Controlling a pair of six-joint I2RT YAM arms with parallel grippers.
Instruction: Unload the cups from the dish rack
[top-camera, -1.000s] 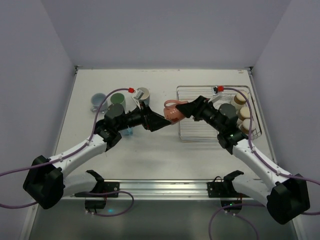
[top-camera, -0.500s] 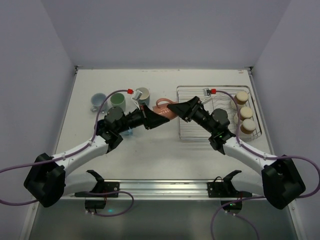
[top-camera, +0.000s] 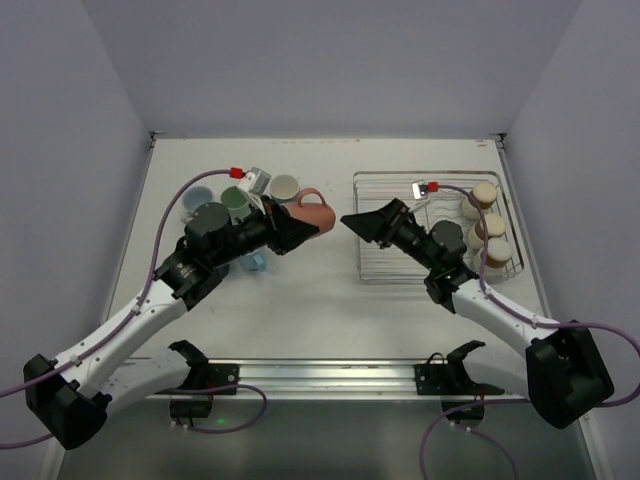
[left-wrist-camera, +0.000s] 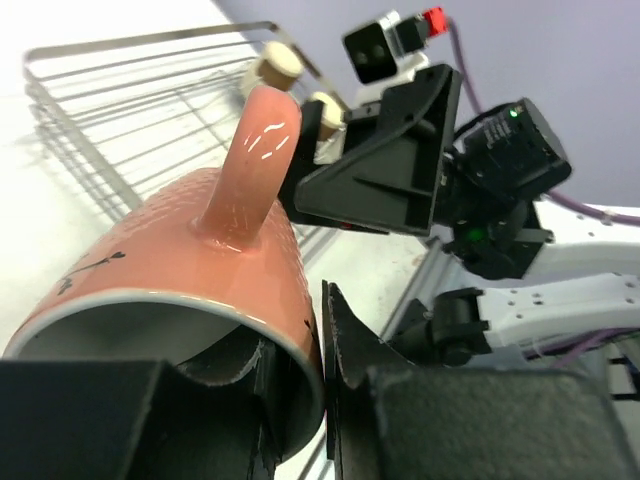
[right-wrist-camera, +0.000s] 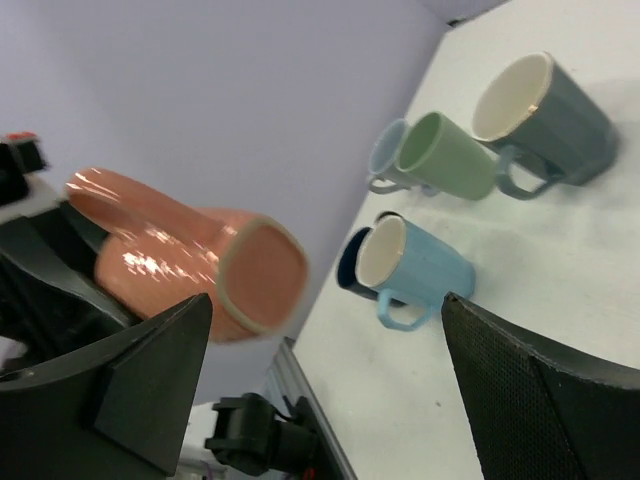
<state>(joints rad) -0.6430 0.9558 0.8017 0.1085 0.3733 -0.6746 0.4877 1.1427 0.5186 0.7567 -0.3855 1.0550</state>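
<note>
We see that the salmon-pink ceramic mug (top-camera: 312, 210) has changed hands. A second ago both grippers were on it, close to the left side of the silver wire dish rack (top-camera: 372, 178). Now only the left gripper (top-camera: 290, 228) has it. In the left wrist view one finger is inside the mug and one is outside, and they squeeze the wall tight. The mug lies on its side in the air with its handle up.

The mug has also moved left. It is now over the table (top-camera: 330, 310), toward the far edge, between the rack and the cups that stand near the far left corner.

The right gripper (top-camera: 362, 222) has let go and pulled back. It is now at the left side of the rack. Its fingers are spread wide and there is nothing between them.

We think this means the pass is done, and this mug is out of the rack. It has not been set down yet. It looks like it will go next to the green mug (top-camera: 236, 198), the grey-blue mug (top-camera: 286, 187) and the light blue mug (right-wrist-camera: 420, 262).

The right gripper is free to go back for more. Three beige cups (top-camera: 484, 192) are in a row at the right side of the rack, by the right edge of the table. So the job is not over.
</note>
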